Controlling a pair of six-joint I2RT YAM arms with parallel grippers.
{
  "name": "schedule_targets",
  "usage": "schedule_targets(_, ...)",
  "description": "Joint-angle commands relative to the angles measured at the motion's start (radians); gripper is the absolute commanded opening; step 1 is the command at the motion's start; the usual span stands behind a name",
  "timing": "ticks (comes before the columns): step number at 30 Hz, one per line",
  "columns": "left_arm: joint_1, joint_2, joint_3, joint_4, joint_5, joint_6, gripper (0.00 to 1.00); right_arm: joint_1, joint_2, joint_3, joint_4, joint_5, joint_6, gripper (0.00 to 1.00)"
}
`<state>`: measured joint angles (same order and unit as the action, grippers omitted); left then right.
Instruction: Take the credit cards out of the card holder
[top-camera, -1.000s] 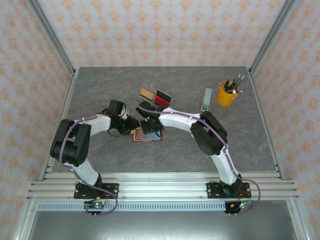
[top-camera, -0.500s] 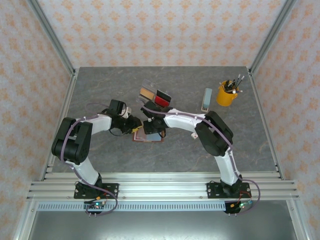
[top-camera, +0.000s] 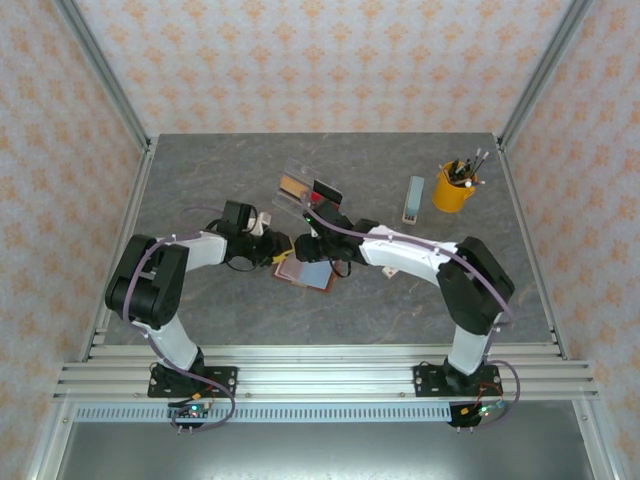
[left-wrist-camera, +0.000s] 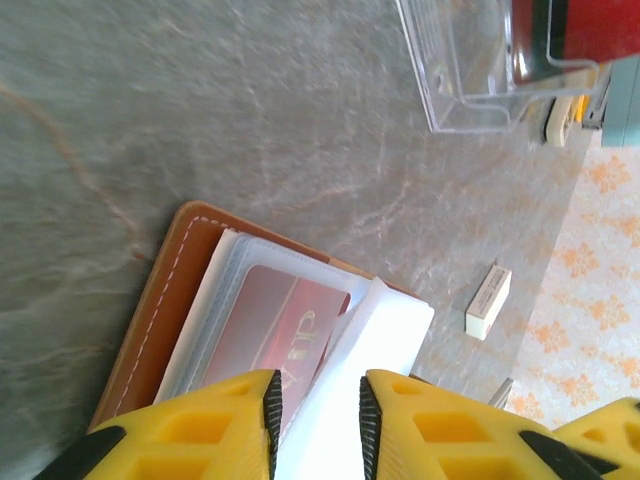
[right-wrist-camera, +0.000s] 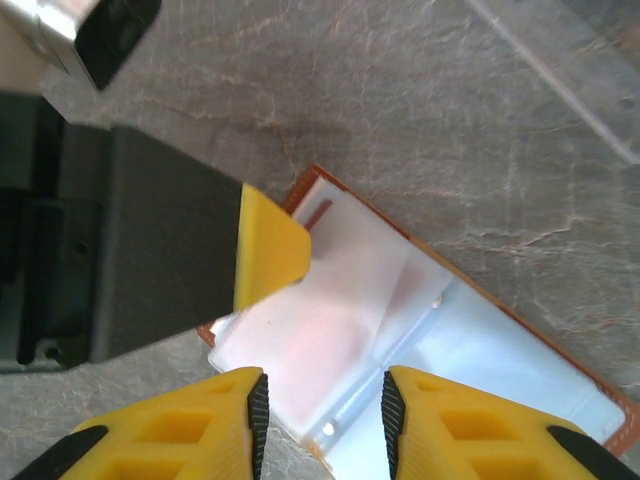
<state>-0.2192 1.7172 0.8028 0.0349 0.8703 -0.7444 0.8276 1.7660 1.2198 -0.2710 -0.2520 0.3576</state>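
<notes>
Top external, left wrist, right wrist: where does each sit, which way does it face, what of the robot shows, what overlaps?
Top external: above and behind the bases, looking down on the table; left arm and right arm show from the bases up.
Left wrist: on the left arm, looking down past the left tool at the open card holder; its yellow fingers show.
Right wrist: on the right arm, looking down past the right tool; its fingers show, plus a left fingertip.
Shared: all three see the card holder.
</notes>
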Motion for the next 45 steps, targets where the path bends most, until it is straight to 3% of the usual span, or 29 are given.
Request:
schedule_targets(1, -0.031, -0.019, 0.001, 0.017, 0.023, -0.019, 0.32, -0.016, -0.075, -0.048, 0.068, 0.092, 0.031, 0.39)
schedule_targets(11, -0.172, -0.033, 0.008, 0.142, -0.002, -0.139, 0.37, -0.059, -0.166, -0.138, 0.118, 0.186, 0.105, 0.42)
schedule_targets(19, -0.252, -0.031, 0.051, 0.149, -0.022, -0.169, 0.41, -0.073, -0.204, -0.171, 0.113, 0.255, 0.146, 0.42)
schedule_targets(29, -0.332, -0.005, 0.106, 0.081, -0.100, -0.168, 0.39, -0.101, -0.278, -0.205, 0.031, 0.434, 0.231, 0.42)
schedule_targets(38, -0.415, 0.122, 0.175, 0.059, -0.144, -0.168, 0.35, -0.111, -0.260, -0.203, -0.004, 0.438, 0.254, 0.42)
schedule_targets(45, -0.427, 0.162, 0.200, 0.014, -0.171, -0.153, 0.37, -0.111, -0.239, -0.198, -0.016, 0.396, 0.245, 0.42)
